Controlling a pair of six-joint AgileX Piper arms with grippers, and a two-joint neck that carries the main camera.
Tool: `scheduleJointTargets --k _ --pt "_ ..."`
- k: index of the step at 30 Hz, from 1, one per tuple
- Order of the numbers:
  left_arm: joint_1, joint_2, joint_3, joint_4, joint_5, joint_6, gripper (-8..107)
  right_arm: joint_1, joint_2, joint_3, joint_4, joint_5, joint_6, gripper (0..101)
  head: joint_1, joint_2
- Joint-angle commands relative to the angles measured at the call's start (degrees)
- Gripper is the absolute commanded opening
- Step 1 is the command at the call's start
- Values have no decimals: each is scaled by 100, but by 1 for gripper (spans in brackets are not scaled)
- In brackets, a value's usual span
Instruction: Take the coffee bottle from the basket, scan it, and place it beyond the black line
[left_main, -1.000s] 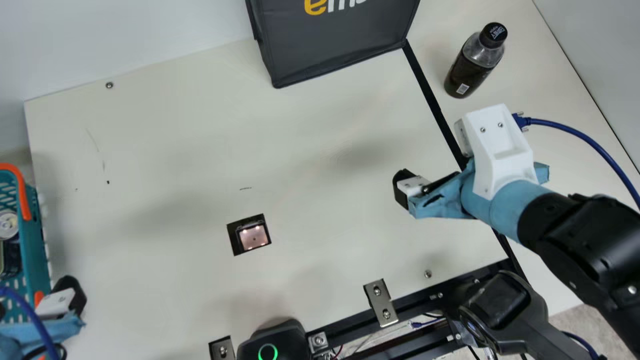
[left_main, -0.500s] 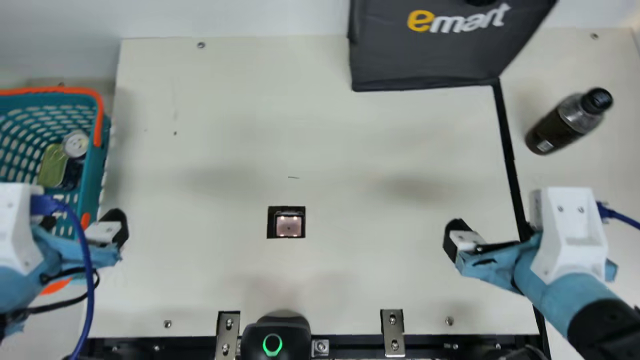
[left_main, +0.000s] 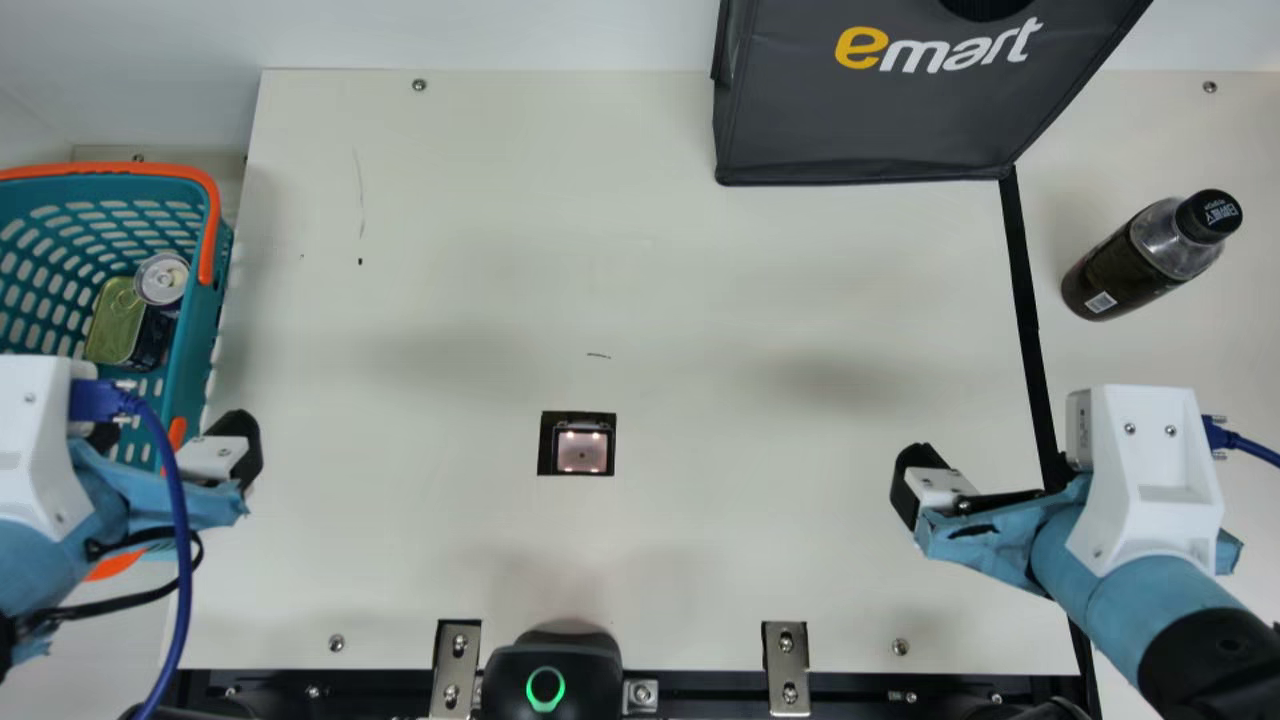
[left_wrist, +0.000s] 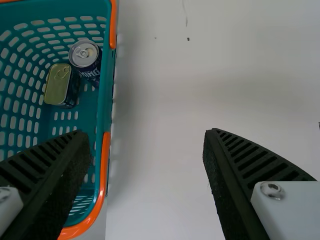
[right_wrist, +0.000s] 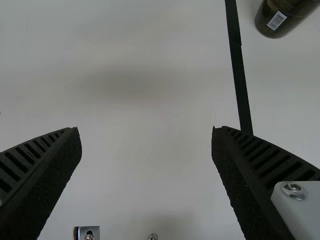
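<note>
Coffee bottle (left_main: 1150, 258): placement judged complete, scan not verifiable. Near right, the right gripper (right_wrist: 146, 129) has its ribbed fingers spread with nothing between them. Near left, the left gripper (left_wrist: 147, 133) is likewise spread and empty, at the teal basket (left_main: 205, 310). Far right, beyond the black line (left_main: 1034, 350), the bottle appears upright, well apart from both. Recommended: back the right gripper away nearward, slowly and fingers wide, so that nothing brushes the bottle.

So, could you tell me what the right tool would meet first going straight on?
The right tool would probably meet the flat cream tabletop first, short of the narrow black line, though its height is unclear.
</note>
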Motion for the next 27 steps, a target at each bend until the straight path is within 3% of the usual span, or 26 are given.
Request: scheduleJointTargets --k 1,27 --pt "0 0 0 0 0 0 90 0 0 0 0 0 0 91 -148 9" --pt "0 0 0 0 0 0 90 0 0 0 0 0 0 91 -148 9"
